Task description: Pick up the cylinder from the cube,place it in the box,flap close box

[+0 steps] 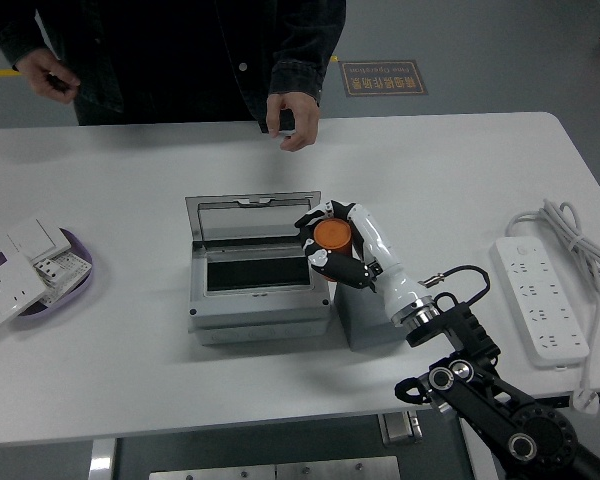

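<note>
Cylinder (331, 235) — orange, round flat top — gripped by the right robot hand (342, 245) beside the open box (260, 268).

The orange cylinder (332, 235) is held in the right hand just above the grey cube (365, 315), just beside the open grey box (258, 268).

My white table (160, 395) carries a grey box (259, 268) near its middle, lid up at the far side. Just beside the box, to my right, stands a grey cube (365, 318). Far to my left sits a purple plate (80, 283) stacked with white wall switches (25, 265). Near the right edge lies a white power strip (540, 300), its cable (580, 235) coiled beside it.
</note>
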You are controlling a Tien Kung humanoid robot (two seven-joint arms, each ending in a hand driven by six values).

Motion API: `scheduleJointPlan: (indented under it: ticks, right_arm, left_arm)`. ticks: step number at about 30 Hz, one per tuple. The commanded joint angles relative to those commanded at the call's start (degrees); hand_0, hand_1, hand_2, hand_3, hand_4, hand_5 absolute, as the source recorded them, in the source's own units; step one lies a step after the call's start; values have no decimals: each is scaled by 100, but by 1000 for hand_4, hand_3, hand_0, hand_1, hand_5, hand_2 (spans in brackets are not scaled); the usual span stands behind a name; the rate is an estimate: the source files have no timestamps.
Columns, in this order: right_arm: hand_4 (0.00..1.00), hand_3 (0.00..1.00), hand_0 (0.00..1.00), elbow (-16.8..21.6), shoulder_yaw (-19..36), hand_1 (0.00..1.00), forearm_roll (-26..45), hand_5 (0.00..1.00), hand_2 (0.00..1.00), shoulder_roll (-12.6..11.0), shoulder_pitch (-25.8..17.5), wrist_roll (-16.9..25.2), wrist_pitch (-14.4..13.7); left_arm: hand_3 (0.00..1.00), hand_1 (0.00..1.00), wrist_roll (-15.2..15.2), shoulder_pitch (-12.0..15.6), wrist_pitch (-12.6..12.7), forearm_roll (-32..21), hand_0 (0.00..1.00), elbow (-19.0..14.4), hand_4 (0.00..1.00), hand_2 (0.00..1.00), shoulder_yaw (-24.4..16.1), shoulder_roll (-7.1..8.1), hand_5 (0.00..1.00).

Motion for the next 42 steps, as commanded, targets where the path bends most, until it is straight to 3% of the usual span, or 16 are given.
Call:
scheduleJointPlan:
  ticks: [2,3,8,9,18,20,21,26,27,32,33,38,39,42]
  right_arm:
    - [89,361,321,-5,-146,375,-304,2,420,91,192,-227,11]
    - [2,356,148,-9,-183,277,-410,2,412,119,245,-304,16]
    - [2,356,148,-111,-335,277,-1468,2,412,357,651,-1029,350]
    - [2,357,50,-148,-367,206,-1691,2,410,389,721,-1184,452]
    - [2,374,57,-232,-750,216,-3379,2,424,556,1120,-2302,1018]
    - [2,374,57,-210,-833,216,-3691,2,424,577,1186,-2436,1084]
    - [58,408,73,-200,-865,238,-3824,2,444,585,1213,-2478,1110]
    - [58,408,73,-202,-976,238,-4440,2,444,615,1332,-2610,1242]
    - [311,511,233,-223,-997,373,-4526,2,497,619,1356,-2625,1273]
    - [311,511,233,-332,-1066,373,-4602,2,497,626,1434,-2653,1380]
    - [533,641,528,-359,-1080,570,-4593,2,580,627,1448,-2653,1398]
    - [533,641,528,-457,-1085,570,-4524,2,580,645,1441,-2644,1623]
    - [530,683,756,-468,-1070,663,-4523,238,658,645,1428,-2650,1691]
    - [530,683,756,-477,-1026,663,-4533,238,658,645,1393,-2640,1797]
  left_arm:
    - [651,667,20,2,4,30,634,0,720,591,-33,6,281]
    - [650,667,24,3,5,37,634,0,721,592,-41,8,284]
    - [650,667,52,1,10,79,634,0,721,592,-86,14,284]
    - [651,667,56,-2,11,83,634,0,722,592,-90,15,289]
    - [650,667,73,-17,13,108,634,0,725,593,-112,24,295]
    - [650,667,72,-20,12,114,634,0,725,593,-115,28,295]
    - [650,666,72,-22,11,116,634,0,726,593,-116,29,296]
    - [650,666,69,-31,9,122,634,0,726,593,-118,36,296]
    - [650,667,69,-33,8,122,634,0,725,593,-114,38,296]
    - [650,667,68,-41,7,127,634,0,725,593,-115,40,296]
    - [650,666,68,-42,7,127,634,0,725,593,-114,41,298]
    - [650,666,70,-36,6,136,634,0,725,593,-117,42,298]
    - [650,667,70,-32,6,137,634,0,724,593,-117,41,298]
    - [650,667,73,-25,5,138,634,0,724,593,-114,36,298]
